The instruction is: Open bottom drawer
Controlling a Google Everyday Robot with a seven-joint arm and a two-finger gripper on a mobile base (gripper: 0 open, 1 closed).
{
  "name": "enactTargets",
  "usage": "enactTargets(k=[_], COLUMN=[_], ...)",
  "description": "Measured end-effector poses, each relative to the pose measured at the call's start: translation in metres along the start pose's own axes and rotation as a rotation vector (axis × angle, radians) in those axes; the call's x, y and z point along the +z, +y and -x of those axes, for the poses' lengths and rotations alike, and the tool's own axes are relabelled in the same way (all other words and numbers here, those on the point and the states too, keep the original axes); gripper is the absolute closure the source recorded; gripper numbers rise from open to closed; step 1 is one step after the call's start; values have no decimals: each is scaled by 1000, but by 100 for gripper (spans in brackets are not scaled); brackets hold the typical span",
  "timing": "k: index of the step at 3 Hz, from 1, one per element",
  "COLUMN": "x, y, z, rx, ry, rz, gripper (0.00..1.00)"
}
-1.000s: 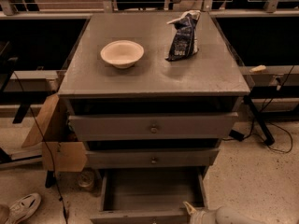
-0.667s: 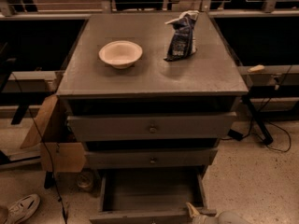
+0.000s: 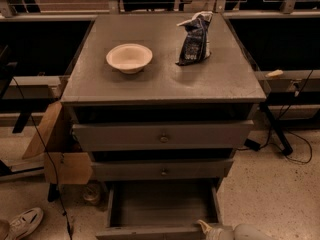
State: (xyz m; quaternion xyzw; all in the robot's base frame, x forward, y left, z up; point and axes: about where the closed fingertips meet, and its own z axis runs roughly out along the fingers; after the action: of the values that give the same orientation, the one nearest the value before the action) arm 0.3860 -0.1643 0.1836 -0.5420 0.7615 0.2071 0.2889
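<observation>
Down in the bottom-left corner, a white sneaker (image 3: pixel 22 223) poked into view on the speckled floor (image 3: pixel 280 194). Just right of it, an open brown cardboard box (image 3: pixel 61 156) sat pressed up against the left side of the grey three-drawer cabinet (image 3: pixel 165 79).

On the cabinet's flat top, the left half had a shallow cream round bowl (image 3: pixel 129 58) sitting upright. A crinkled dark blue snack bag (image 3: pixel 194 40) was propped up to its right, closer to the back edge, with a clear gap between the two.

Moving down the front, the tall grey top drawer (image 3: pixel 125 135) and the mid-sized grey middle drawer (image 3: pixel 125 170) each had one small round knob at centre. Both were sticking out a bit, with a dark gap above each one.

The bottom drawer (image 3: pixel 162 204), the thin grey one, was pulled way out toward the camera. You could look straight down into its plain grey interior, and its front panel ran along the bottom edge of the view.

Right at that front panel, a bit right of centre, was the pale end effector (image 3: pixel 207 228), with its light grey arm (image 3: pixel 250 232) coming in from the lower right. It was cut off by the edge, so honestly I couldn't tell if it was open, closed or gripping anything.

Further right, black cables (image 3: pixel 295 151) trailed across the floor.
</observation>
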Motion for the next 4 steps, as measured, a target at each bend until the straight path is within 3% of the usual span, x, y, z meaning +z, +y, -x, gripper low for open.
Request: enactTargets(k=[1, 2, 4], x=[-2, -3, -4], y=[-5, -10, -21], z=[4, 6, 9], rx=[0, 0, 0], ry=[0, 0, 0], rz=[0, 0, 0], gripper=[86, 100, 100])
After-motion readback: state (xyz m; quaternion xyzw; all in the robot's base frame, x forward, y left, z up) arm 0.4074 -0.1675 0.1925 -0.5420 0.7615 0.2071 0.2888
